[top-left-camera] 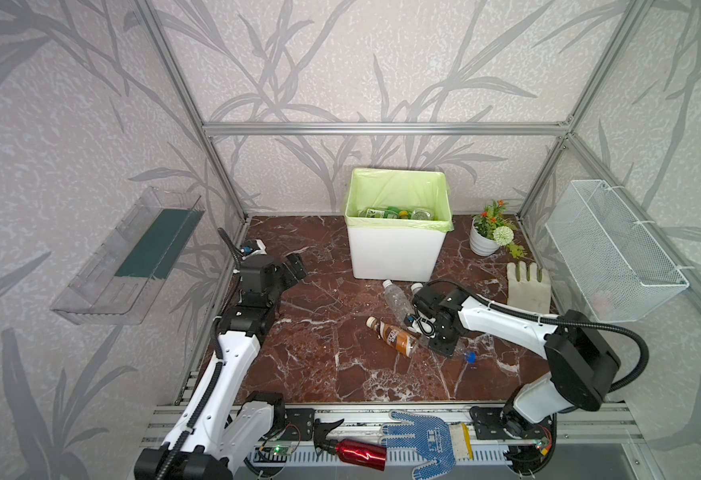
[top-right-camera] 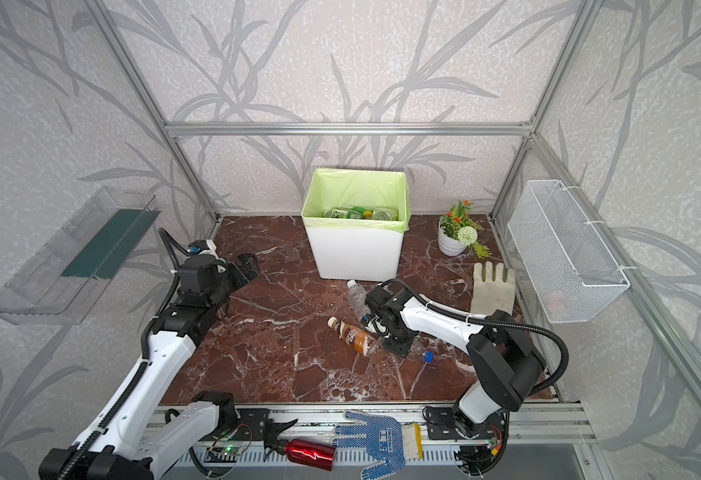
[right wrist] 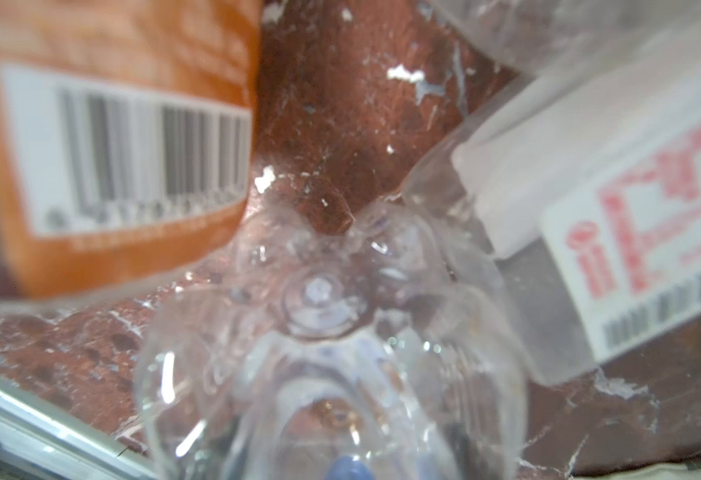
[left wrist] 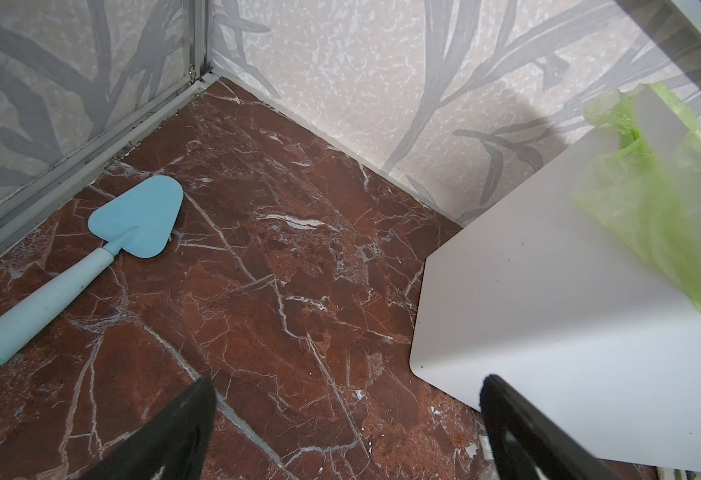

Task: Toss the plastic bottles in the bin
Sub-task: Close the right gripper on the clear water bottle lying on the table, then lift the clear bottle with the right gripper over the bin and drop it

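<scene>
Marbled red-brown tabletop (top-left-camera: 319, 365) carries the blue-capped clear bottle (right wrist: 319, 299), and my right gripper (top-left-camera: 447, 348) pinches it, just beside the brown bottle (top-left-camera: 394, 336). Grasp step, I judge: next I must lift clear of its neighbours and carry to the bin (top-left-camera: 394, 253) by the back wall (top-left-camera: 382, 166), while my left gripper (top-left-camera: 294, 266) hangs spread and empty

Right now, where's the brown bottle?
In both top views the brown bottle lies right of centre, in front of the bin, beside the blue-capped clear bottle.
</scene>
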`<move>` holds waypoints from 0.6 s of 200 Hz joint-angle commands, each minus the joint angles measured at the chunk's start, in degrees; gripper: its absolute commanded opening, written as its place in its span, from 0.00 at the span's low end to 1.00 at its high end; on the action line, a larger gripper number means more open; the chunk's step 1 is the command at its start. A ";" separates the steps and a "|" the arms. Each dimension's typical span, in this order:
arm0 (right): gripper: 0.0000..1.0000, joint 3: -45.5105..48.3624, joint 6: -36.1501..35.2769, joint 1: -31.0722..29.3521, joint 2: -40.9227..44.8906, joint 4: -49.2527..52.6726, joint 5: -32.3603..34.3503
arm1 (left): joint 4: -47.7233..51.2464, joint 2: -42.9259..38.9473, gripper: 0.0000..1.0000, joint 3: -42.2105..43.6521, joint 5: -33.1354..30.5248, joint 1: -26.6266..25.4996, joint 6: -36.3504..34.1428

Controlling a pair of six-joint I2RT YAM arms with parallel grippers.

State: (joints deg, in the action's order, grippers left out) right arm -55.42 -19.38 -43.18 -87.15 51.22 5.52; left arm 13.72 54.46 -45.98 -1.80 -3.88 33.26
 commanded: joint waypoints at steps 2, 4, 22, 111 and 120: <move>0.47 -4.97 0.07 -0.24 6.97 3.28 0.64 | -0.10 0.45 0.99 0.25 0.05 0.42 0.67; 0.46 -5.34 -0.04 -0.26 7.61 3.30 0.77 | -0.16 0.45 0.99 0.25 0.05 0.44 0.67; 0.41 -10.63 -0.69 0.13 12.20 4.28 1.97 | -0.38 1.19 0.99 0.66 -0.05 0.53 0.77; 0.40 -34.79 -1.22 9.67 27.96 -37.38 2.83 | -0.09 5.43 0.99 5.16 6.56 0.42 5.97; 0.40 -36.24 0.72 11.32 26.16 -40.45 1.01 | -0.09 5.66 0.99 5.79 7.54 0.36 6.53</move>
State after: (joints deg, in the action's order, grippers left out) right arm -89.21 -21.17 -34.76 -58.76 27.70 9.13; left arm 13.37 59.79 -41.58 2.44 -3.64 37.28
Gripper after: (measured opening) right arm 0.470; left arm 0.991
